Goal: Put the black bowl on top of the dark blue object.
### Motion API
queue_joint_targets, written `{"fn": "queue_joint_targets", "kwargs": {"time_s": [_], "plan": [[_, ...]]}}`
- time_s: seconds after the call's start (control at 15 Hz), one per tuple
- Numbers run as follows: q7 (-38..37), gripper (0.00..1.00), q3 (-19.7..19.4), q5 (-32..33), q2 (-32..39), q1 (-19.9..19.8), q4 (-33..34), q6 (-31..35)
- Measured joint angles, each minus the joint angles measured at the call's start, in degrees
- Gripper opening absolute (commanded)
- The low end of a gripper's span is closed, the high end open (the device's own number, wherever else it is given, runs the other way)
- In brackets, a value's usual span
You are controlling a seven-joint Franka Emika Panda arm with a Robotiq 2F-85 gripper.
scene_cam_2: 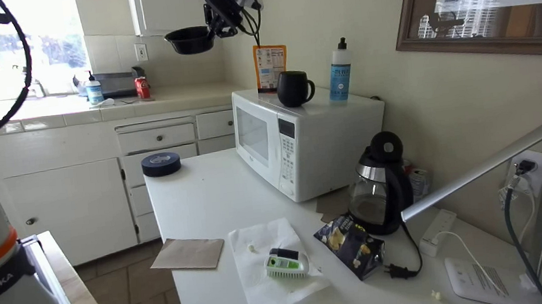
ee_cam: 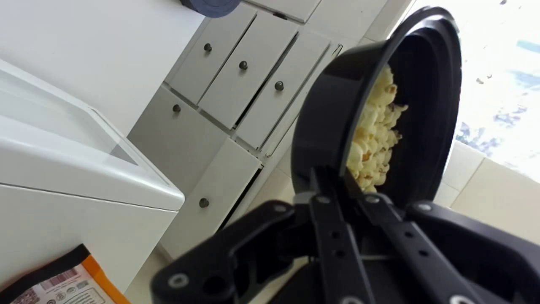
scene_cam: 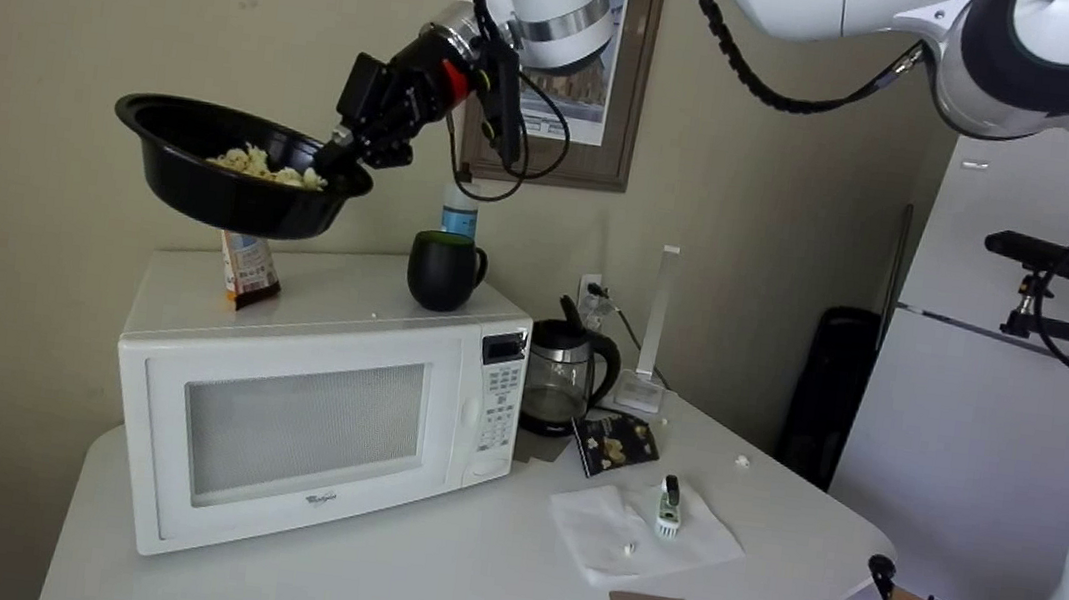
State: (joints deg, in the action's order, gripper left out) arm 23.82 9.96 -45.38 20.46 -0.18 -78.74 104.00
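Observation:
The glossy black bowl (scene_cam: 223, 204) holds popcorn and is in the air above the microwave's level; it also shows in an exterior view (scene_cam_2: 188, 42) and in the wrist view (ee_cam: 322, 105). My gripper (scene_cam: 334, 159) is shut on the bowl's rim, one finger inside and one outside, as the wrist view shows (ee_cam: 336, 175). The bowl looks slightly tilted. The dark blue object (scene_cam_2: 161, 164), a round flat roll, lies at the table's far corner, well below the bowl. Part of it shows at the top of the wrist view (ee_cam: 214, 6). The remaining exterior view does not show it.
A white microwave (scene_cam_2: 341, 149) stands on the white table (scene_cam_2: 200, 199). On it are a black mug (scene_cam_2: 293, 89), an orange pouch (scene_cam_2: 271, 66) and a soap bottle (scene_cam_2: 339, 74). A kettle (scene_cam_2: 378, 191), snack bag (scene_cam_2: 353, 244), brush (scene_cam_2: 287, 263) and lamp (scene_cam_2: 484, 165) stand nearer.

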Motion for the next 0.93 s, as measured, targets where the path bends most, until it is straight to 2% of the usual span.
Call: {"fn": "queue_joint_targets", "kwargs": {"time_s": [0.2,0.27,0.6,0.93], "plan": [[0.3,0.07,0.06,-0.05,0.97,-0.05,1.02,-0.49],[0.32,0.02,0.04,-0.05,0.97,-0.08,1.16,-0.58],[0.38,0.02,0.55,-0.12,1.74,0.65,1.44,-0.64],[0.38,0.02,3.67,-0.08,8.39,5.87,2.09,-0.69]]}}
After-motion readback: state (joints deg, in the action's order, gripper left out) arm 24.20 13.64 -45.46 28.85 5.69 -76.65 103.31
